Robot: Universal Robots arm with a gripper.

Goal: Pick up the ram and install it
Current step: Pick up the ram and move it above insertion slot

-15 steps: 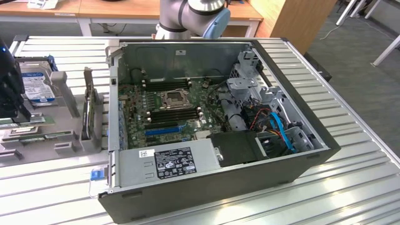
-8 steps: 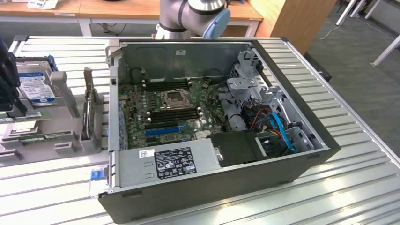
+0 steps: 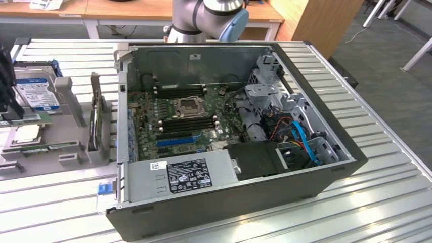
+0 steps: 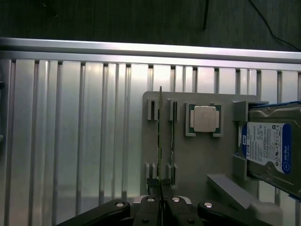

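Gripper (image 4: 160, 200) is clamping nearly shut on the ram (image 4: 160, 136), which is showing edge-on, sticking out from between the fingers over the gray holder tray (image 4: 221, 160). A second green stick (image 4: 172, 141) is sitting in the tray just beside it, with a processor chip (image 4: 204, 118) and hard drive (image 4: 270, 146) lying farther along. The slatted metal table (image 4: 70, 141) is carrying the tray, and in the exterior view the open computer case (image 3: 236, 202) is sitting on it.

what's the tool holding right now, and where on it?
The ram, seen edge-on: the tool looks shut on the end nearest it, at the grey holder.
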